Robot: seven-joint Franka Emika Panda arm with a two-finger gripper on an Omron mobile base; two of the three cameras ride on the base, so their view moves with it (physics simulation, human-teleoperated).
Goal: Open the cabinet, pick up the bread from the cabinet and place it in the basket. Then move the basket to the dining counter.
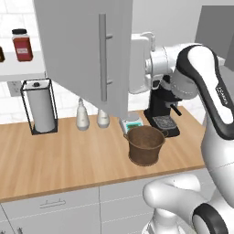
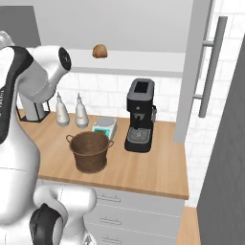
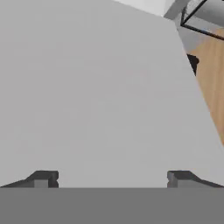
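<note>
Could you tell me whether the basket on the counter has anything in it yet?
Empty: the basket shows only its bare woven inside, and the bread sits on the cabinet shelf.

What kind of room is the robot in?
It looks like a kitchen. A black coffee machine stands on a wooden counter with drawers underneath, there is a paper towel roll, and a bread roll sits inside an open wall cabinet.

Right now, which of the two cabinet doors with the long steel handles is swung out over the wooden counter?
The left cabinet door, swung out above the two white bottles. The right door stands open beyond the counter's end, past the coffee machine.
</note>
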